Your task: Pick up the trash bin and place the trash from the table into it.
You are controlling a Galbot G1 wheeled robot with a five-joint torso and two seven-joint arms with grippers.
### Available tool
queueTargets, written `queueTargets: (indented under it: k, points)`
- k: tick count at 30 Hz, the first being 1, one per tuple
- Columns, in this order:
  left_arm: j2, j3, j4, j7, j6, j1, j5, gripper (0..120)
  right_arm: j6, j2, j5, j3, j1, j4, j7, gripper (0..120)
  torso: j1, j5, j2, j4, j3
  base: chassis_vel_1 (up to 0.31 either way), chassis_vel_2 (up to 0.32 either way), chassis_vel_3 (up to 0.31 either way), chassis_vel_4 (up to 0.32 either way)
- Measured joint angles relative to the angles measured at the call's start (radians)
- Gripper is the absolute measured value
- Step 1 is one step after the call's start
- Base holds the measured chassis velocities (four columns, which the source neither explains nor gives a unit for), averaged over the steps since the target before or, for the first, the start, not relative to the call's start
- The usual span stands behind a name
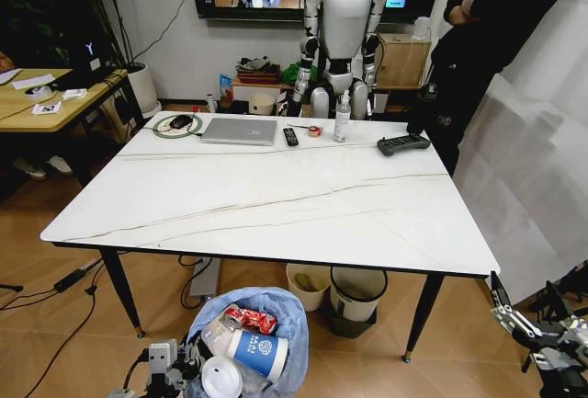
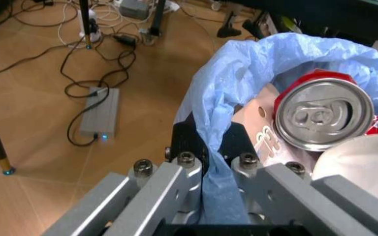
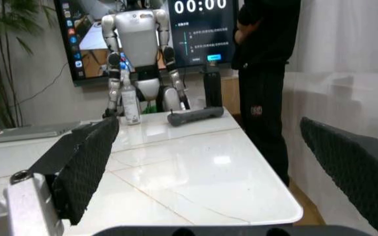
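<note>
Below marble table [image 1: 276,205], trash bin [image 1: 285,324]

Left gripper [image 2: 205,162] low, apparently clamped shut; right gripper [image 3: 208,162] low at right, fingers wide apart.

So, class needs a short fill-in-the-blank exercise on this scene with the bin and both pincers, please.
1. The left pincer is clamped on the ____ plastic bag lining the small round trash bin.
2. The red drink can lies ____ the bin.
3. The right pincer is ____.
4. The silver laptop rests on the white marble-look table, lid ____.

Missing: light-blue; inside; open; closed
</note>
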Motion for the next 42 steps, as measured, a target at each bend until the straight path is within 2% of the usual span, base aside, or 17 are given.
queueTargets:
  k: [28,42]
  points:
    - [-0.021,0.006,0.006,-0.003,0.011,-0.003,0.009,0,0.0,0.0,0.0,0.0,0.0,0.0,0.0,100,-0.069,0.0001,-0.154,0.0,-0.084,0.0,0.0,0.0,0.0]
    - [-0.021,0.009,0.015,-0.005,0.012,-0.009,0.005,0,0.0,0.0,0.0,0.0,0.0,0.0,0.0,100,-0.097,0.0,-0.219,0.0,-0.121,0.0,0.0,0.0,0.0]
